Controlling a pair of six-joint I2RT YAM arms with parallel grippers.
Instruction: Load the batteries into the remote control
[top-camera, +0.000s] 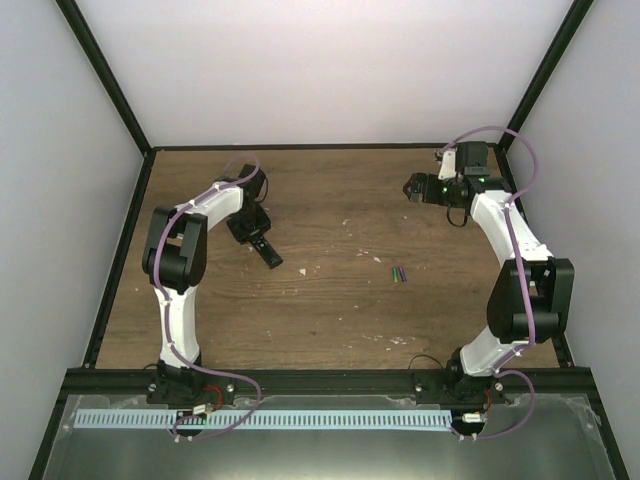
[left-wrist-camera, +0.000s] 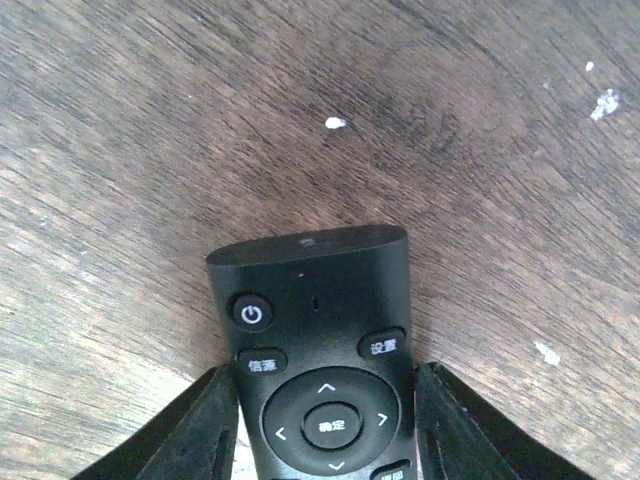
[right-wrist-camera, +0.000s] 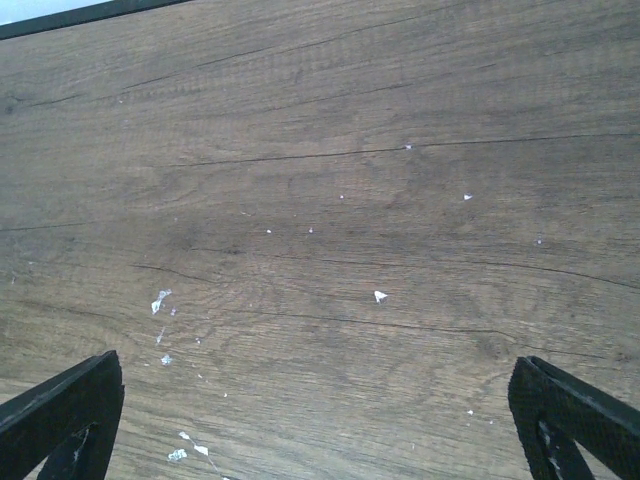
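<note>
Bright, even light; soft shadow by the remote control (left-wrist-camera: 312, 290).

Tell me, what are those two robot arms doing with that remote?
The left gripper has its fingers closed on the sides of a slim black remote control, button side facing up. The two tiny batteries, one green and one purple-blue, lie side by side on the brown wooden table, right of the middle, untouched. The right gripper is open over bare wood near the back right corner, holding nothing. So no battery is loaded yet.
</note>
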